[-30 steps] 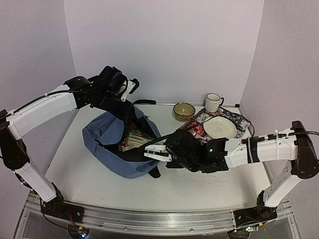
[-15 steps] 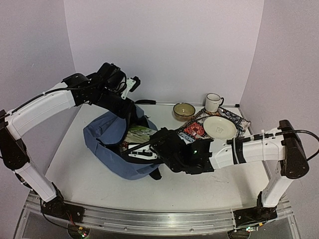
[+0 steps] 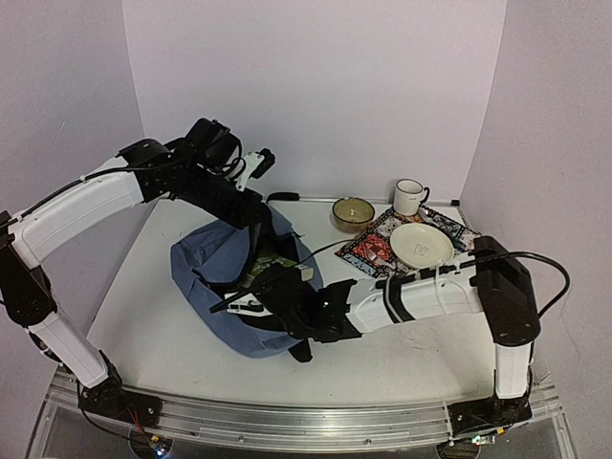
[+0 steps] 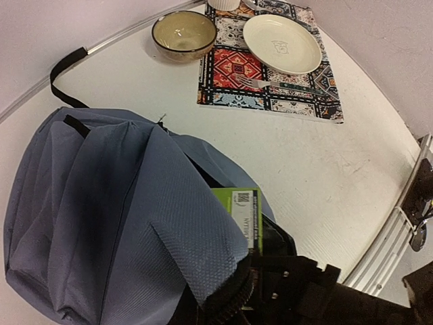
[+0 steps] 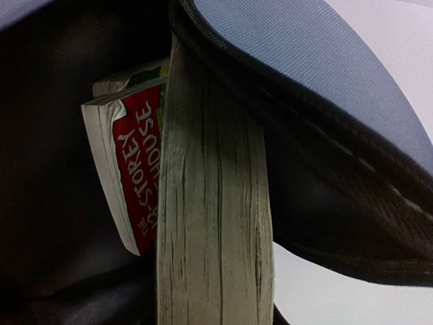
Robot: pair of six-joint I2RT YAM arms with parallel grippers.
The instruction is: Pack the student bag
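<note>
White tabletop (image 3: pixel 153 335): student bag (image 3: pixel 215 263) beneath left hand (image 3: pixel 256 212), around right hand (image 3: pixel 251 298).

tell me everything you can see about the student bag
The student bag is a soft slate-blue fabric backpack with black straps and zip trim. It lies slumped on the white table with its main mouth open. The left gripper pinches its upper flap and holds it up. Inside are a red-spined book and a thick book held by the right gripper, which reaches into the mouth.
</note>
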